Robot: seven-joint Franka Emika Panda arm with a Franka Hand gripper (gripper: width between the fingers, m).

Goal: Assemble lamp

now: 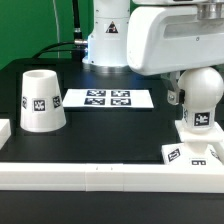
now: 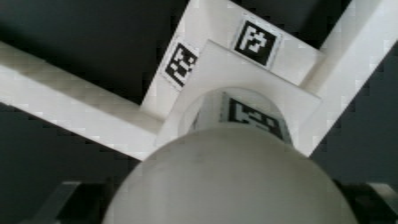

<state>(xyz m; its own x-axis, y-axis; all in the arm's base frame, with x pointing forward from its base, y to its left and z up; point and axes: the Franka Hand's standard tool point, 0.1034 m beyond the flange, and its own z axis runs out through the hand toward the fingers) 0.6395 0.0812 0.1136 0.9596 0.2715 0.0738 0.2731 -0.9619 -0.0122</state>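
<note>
The rounded white bulb point(image 1: 201, 103) stands upright on the flat square base point(image 1: 190, 153) at the exterior view's right, against the front rail. My gripper point(image 1: 196, 84) comes down from above and is shut on the bulb's upper part. In the wrist view the bulb point(image 2: 221, 170) fills the space between my dark fingers point(image 2: 68, 200), with the tagged base point(image 2: 249, 45) beyond it. The tapered shade point(image 1: 43, 100) stands alone, wide end down, at the exterior view's left.
The marker board point(image 1: 108, 99) lies flat in the middle at the back. A long white border rail point(image 1: 100, 176) runs along the front edge. The arm's white pedestal point(image 1: 107, 40) stands behind the marker board.
</note>
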